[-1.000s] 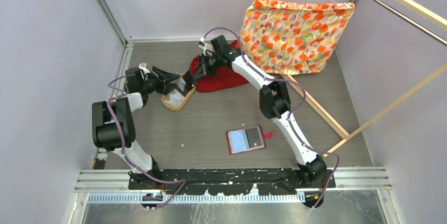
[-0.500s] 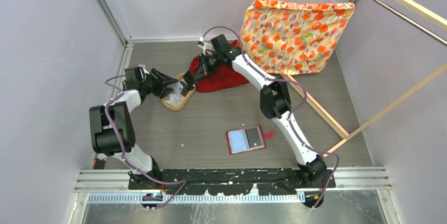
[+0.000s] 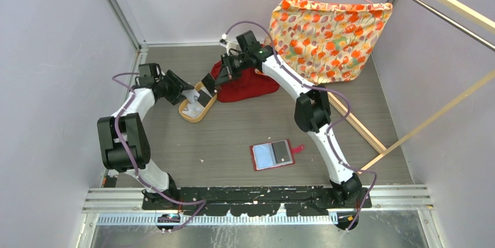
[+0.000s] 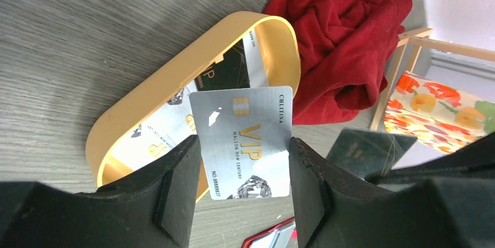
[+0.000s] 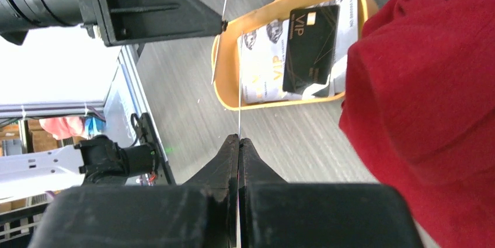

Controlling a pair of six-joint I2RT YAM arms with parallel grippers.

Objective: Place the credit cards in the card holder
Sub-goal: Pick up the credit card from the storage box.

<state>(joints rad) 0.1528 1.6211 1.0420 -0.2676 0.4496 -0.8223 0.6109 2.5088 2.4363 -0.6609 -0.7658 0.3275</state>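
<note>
My left gripper point(image 4: 244, 150) is shut on the side edges of a silver VIP credit card point(image 4: 245, 125) and holds it above the tan tray point(image 4: 146, 99). My right gripper point(image 5: 239, 138) is shut on a dark card, seen edge-on as a thin line point(image 5: 240, 84). That card also shows in the left wrist view point(image 4: 365, 146). From the top, both grippers point(image 3: 190, 93) point(image 3: 210, 80) hover close together over the tray point(image 3: 188, 115). A black card point(image 5: 309, 46) and whitish cards point(image 5: 262, 70) lie in the tray. The red card holder point(image 3: 272, 154) lies open near the front.
A crumpled red cloth point(image 3: 251, 84) lies right beside the tray. A floral fabric point(image 3: 327, 38) hangs on a hanger at the back right. Wooden bars point(image 3: 350, 119) cross the right side. Purple walls close in the left and back.
My left gripper has shifted only slightly and still holds the silver card over the tray. My right gripper has risen slightly with the dark card.
</note>
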